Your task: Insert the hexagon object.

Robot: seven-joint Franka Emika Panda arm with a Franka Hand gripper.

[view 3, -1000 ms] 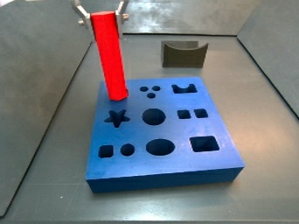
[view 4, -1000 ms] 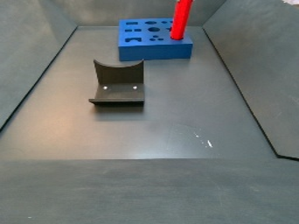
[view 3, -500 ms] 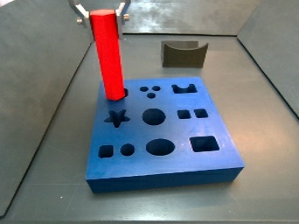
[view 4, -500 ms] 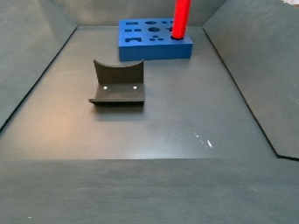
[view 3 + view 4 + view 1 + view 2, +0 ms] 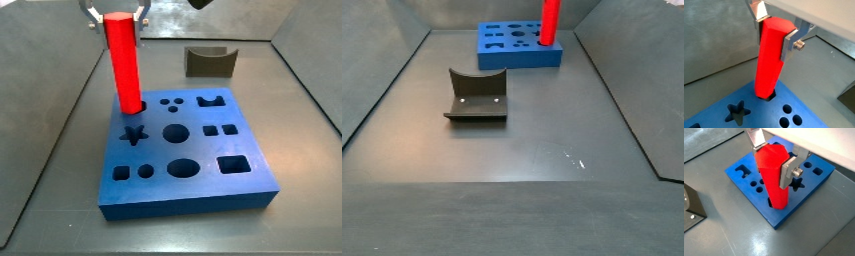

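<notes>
At a corner hole of the blue block (image 5: 187,150), the red rod (image 5: 124,62) stands upright, its lower end only partly over the hole in both wrist views (image 5: 769,62) (image 5: 775,175). The gripper (image 5: 776,22) is clamped on the rod's upper end; one silver finger (image 5: 789,170) lies flat against its side. Star, round and square holes lie beside it in the block's top. The dark fixture (image 5: 476,95) stands on the grey floor (image 5: 529,160), well apart from the block (image 5: 516,45).
</notes>
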